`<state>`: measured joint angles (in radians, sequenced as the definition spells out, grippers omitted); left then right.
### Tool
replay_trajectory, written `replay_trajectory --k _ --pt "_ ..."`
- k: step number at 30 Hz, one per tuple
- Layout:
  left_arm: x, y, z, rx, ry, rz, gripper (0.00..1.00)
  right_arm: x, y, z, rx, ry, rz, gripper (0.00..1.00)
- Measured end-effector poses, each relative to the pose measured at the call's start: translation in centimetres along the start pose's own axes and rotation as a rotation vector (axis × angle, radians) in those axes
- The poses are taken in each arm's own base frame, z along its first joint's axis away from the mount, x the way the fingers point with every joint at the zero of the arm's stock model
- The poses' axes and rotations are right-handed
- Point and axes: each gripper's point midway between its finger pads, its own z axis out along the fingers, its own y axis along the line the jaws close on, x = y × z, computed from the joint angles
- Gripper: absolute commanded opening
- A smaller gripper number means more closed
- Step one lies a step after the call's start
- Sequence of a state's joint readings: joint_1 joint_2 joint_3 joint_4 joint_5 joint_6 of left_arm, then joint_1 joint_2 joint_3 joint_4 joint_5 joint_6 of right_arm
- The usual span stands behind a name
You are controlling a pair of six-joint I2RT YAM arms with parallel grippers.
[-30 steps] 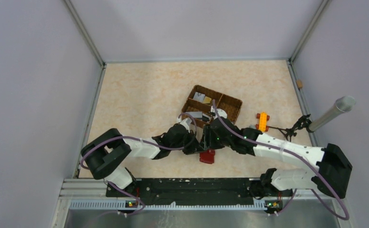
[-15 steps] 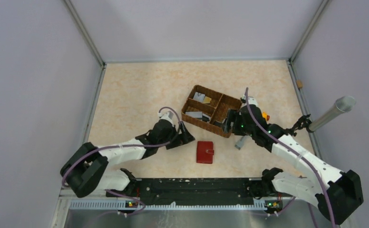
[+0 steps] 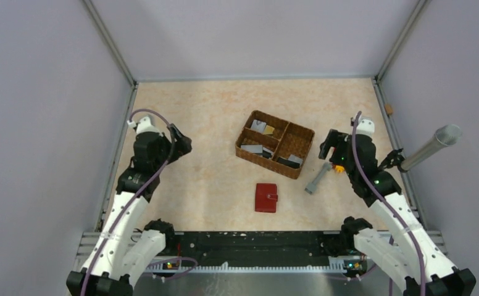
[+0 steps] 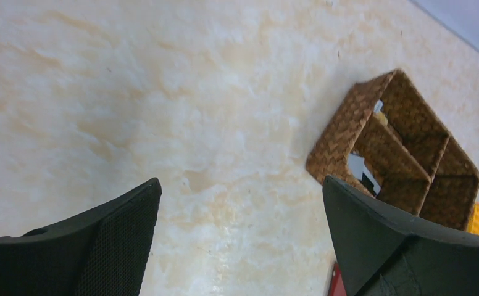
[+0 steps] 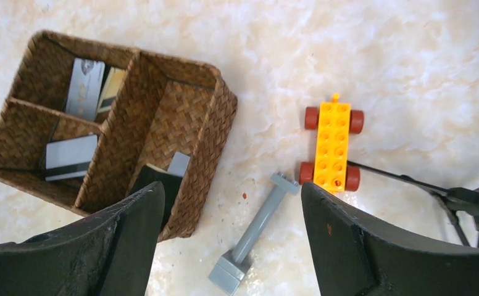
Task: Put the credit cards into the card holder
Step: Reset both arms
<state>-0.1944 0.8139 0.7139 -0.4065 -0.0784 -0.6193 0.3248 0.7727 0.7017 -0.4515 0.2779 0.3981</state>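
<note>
Top external view: beige marbled table (image 3: pixel 194 111), flat and matte, boxed by pale lilac walls (image 3: pixel 52 123) on three sides, black rail (image 3: pixel 249 243) along the near edge.

Left gripper (image 3: pixel 183 142) close to the left table edge, jaws spread wide, nothing held. Same in the left wrist view (image 4: pixel 242 185): only bare tabletop between the fingers. Right gripper (image 3: pixel 331 143) near the right edge, also wide apart and empty.

Card holder (image 3: pixel 266 197) closed, flat on the table, roughly between the two grippers but nearer the bases, well apart from both. Just a red sliver by the left gripper's right finger in its wrist view.

Wicker basket (image 3: pixel 244 132) across open table from the left gripper, just beside the right gripper's left finger (image 5: pixel 101 246). Credit cards (image 5: pixel 70 157) all inside the basket: striped one in one small compartment, grey and gold-tan in the other, dark and grey leaning in the large one nearest that finger.

Grey tool (image 5: pixel 255 231) on the table between the right fingers. Yellow brick car (image 5: pixel 331 145) just beyond it. Black stand with grey tube (image 3: pixel 431 145) just beside the right arm at the table edge, so tight there.

Broad open surface between left gripper and basket, and beyond the basket to the back wall.
</note>
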Motion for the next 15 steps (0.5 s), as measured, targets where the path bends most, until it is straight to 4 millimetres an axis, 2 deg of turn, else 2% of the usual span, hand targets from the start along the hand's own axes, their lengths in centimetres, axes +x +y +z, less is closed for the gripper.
replay_trajectory --k 3,5,9,15 --pt "-3.4 0.3 -1.9 -0.033 -0.092 0.059 0.99 -1.5 -0.4 -1.1 0.005 -0.074 0.005 0.81" --pt "-4.5 0.7 -2.9 -0.054 -0.134 0.105 0.99 -2.4 -0.5 -1.8 0.003 -0.115 0.009 0.81" --pt "-4.8 2.0 -3.8 -0.104 -0.156 0.173 0.99 -3.2 -0.8 -2.5 0.002 -0.158 0.013 0.81" --pt "-4.5 3.0 -4.0 -0.146 -0.141 0.207 0.99 -3.5 -0.8 -2.9 -0.002 -0.175 0.004 0.81"
